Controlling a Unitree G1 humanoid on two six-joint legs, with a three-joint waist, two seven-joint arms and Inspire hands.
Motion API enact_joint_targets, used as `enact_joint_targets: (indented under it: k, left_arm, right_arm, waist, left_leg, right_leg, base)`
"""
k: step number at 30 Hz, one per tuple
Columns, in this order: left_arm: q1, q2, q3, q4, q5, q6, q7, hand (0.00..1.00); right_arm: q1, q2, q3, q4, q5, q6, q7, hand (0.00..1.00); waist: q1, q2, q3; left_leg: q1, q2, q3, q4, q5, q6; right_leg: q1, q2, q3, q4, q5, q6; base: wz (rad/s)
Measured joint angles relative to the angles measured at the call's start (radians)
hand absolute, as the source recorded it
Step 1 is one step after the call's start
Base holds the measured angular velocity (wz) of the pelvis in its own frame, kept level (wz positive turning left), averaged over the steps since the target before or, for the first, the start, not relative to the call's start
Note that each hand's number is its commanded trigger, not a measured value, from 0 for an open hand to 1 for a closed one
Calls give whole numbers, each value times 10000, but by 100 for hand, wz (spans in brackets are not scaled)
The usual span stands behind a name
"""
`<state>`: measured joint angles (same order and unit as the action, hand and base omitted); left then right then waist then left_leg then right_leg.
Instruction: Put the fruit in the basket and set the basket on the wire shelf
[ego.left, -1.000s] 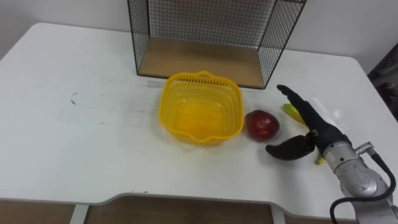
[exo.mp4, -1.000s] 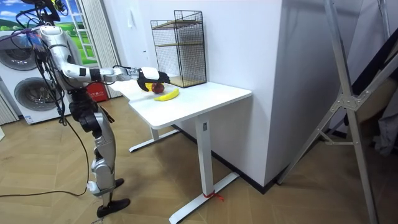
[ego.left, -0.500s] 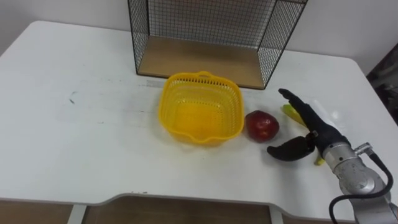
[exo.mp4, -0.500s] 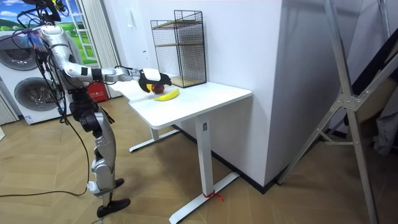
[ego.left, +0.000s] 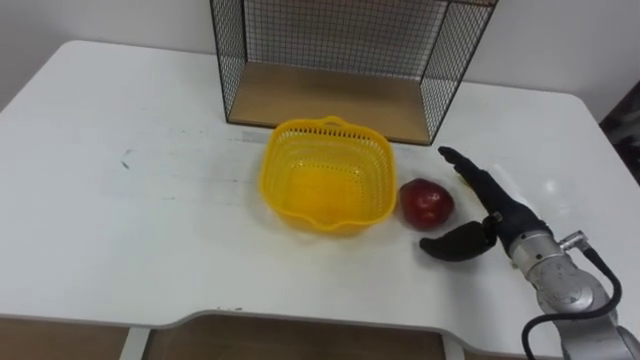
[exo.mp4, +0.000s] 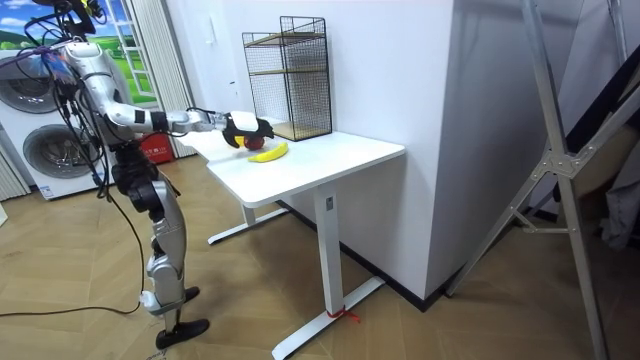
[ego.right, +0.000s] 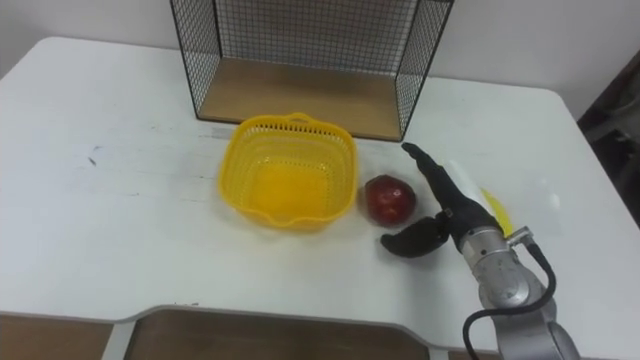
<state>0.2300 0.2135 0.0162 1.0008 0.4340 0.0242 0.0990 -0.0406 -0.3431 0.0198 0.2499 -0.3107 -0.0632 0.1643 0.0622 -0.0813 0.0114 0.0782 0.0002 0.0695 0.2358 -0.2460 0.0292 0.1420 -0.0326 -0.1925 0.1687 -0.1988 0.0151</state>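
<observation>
Staging the fruit pick on the table (ego.left: 120, 230): right hand (ego.left: 500, 212) is hanging open beside the apple (ego.left: 427, 203), grasping nothing.
Wire shelf (ego.left: 330, 95) is sitting at 12 o'clock, open side facing the robot, likely so the basket can go straight in. Basket (ego.left: 272, 165) is waiting empty just in front of it. Hand is hovering at the apple's 3 o'clock, fingers straight, thumb splayed, looking like a pre-grasp. Apple is lying just off the basket's 3 o'clock rim, so a short transfer. Banana (ego.right: 497, 213) is lying partly hidden behind the hand.
</observation>
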Motion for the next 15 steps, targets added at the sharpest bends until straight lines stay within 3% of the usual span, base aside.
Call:
enact_joint_targets:
  k: [15]
  left_arm:
    - [-141, -2, 5, -12, 0, 7, -45, 0]
  right_arm:
    - [-378, 3, 305, -12, -3, 3, 339, 0]
  waist:
    - [211, -80, -59]
  left_leg:
    - [-44, -45, -98, 0, 6, -1]
  right_leg:
    - [-26, -5, -16, -3, 0, 0]
  base:
    - [0]
